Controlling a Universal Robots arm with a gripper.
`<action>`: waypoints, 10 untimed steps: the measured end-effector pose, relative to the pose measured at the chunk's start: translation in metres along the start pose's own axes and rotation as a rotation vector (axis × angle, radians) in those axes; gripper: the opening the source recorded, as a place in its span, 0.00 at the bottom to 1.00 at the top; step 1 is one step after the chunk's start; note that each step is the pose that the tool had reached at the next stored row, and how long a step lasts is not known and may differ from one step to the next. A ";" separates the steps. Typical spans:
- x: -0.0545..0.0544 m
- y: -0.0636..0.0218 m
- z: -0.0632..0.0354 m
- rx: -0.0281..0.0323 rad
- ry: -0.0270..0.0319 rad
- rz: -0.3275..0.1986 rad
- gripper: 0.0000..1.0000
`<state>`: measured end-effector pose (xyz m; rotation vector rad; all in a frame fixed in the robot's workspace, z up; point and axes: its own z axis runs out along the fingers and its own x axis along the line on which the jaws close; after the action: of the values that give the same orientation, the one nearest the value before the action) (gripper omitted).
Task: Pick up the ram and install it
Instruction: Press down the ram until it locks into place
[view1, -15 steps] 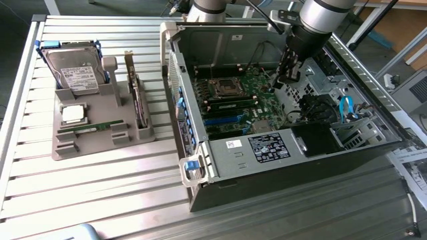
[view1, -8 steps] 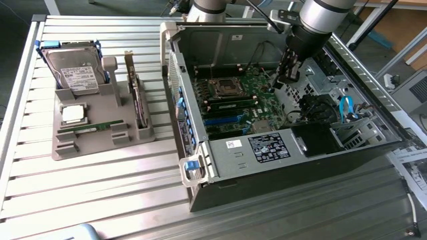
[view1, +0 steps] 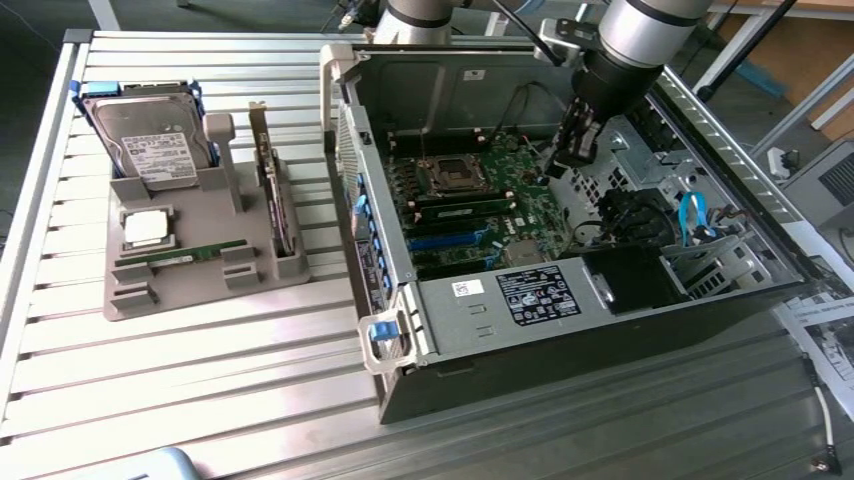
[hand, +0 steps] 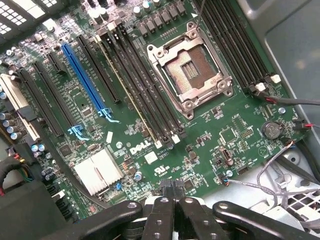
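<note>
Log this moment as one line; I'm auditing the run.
gripper: shut, nothing held | position: over motherboard inside open case | ram: one lying in grey tray outside case

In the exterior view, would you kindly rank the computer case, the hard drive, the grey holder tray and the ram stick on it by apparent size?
1. Computer case
2. Grey holder tray
3. Hard drive
4. Ram stick, slimmest by far
</note>
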<state>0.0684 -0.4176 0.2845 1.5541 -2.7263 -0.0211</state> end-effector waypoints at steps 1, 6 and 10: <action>0.000 0.0000 0.0001 0.0000 -0.0001 0.007 0.11; 0.000 0.0000 0.0003 0.0001 -0.0004 0.028 0.11; 0.000 0.0000 0.0006 0.0002 -0.0006 0.043 0.11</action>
<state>0.0684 -0.4176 0.2839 1.4956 -2.7591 -0.0212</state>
